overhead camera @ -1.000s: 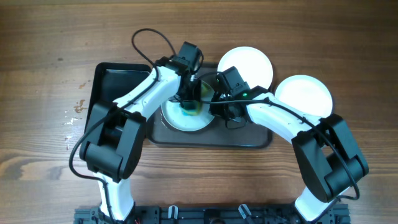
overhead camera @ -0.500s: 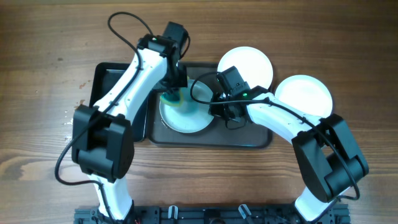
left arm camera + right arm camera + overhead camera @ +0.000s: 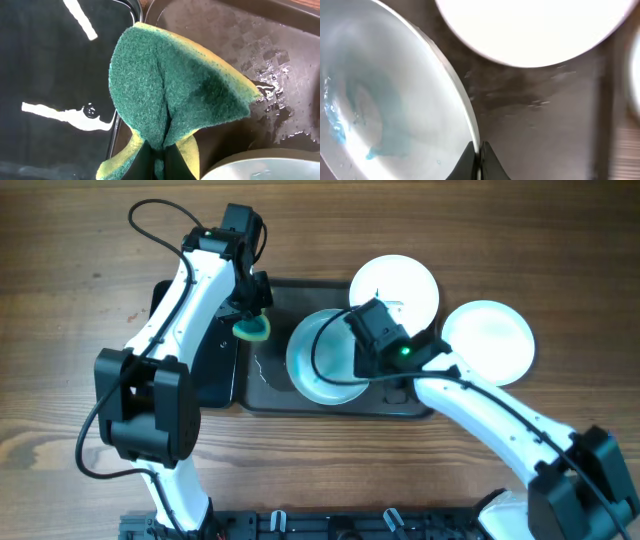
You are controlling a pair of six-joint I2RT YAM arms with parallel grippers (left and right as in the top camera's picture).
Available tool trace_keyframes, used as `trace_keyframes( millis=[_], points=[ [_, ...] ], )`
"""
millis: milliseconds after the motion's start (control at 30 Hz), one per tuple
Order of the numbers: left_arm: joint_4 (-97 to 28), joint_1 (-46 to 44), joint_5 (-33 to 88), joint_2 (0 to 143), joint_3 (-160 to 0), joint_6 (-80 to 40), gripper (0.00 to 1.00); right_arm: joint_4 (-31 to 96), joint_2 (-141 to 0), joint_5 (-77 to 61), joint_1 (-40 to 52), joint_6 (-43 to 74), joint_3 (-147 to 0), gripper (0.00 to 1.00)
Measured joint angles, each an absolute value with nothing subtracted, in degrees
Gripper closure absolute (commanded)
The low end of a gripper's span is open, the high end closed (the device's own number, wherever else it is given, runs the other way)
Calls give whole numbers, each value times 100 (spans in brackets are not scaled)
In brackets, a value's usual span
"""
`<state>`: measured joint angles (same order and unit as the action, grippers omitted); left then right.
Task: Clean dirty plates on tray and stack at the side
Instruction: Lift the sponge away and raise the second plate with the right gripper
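Three white plates show. Our right gripper (image 3: 357, 363) is clamped on the rim of the smeared plate (image 3: 318, 360), which is over the middle of the dark grey tray (image 3: 265, 375). The second plate (image 3: 400, 285) overlaps the tray's far right corner, and the third plate (image 3: 490, 340) rests on the wooden table (image 3: 80, 260) beside it. Our left gripper (image 3: 252, 320) pinches a folded green sponge (image 3: 175, 95) above the seam between the wet grey tray and the glossy black tray (image 3: 215, 375).
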<state>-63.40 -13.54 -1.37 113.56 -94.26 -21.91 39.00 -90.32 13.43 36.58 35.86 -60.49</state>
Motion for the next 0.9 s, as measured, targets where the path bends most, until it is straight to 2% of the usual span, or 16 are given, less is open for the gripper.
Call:
trace_keyframes(
  millis=[200,433,567,667,767,900],
  points=[
    [-6342,-1361,-113,11356,-9426,-2200,96,4086,-8361,3621,4528,3291,-6049,96],
    [-6340,-1361,-99,11356,-9426,-2200,96,3868,-8110,5881,5297,2335,-6047,96],
    [-6340,-1361,-99,11356,-9426,-2200,96,3004,-8108,7050,5787,1614,-6047,96],
    [-6342,-1361,-99,11356,-9426,-2202,96,1734,-8103,7905,6075,528,-6038,96],
    [-6340,-1361,-97,11356,-9426,-2202,96,698,-8097,8283,6125,-655,-6058,96],
    [-6340,-1361,-97,11356,-9426,-2202,96,296,-8097,8464,6125,-1367,-6058,96]
  ],
)
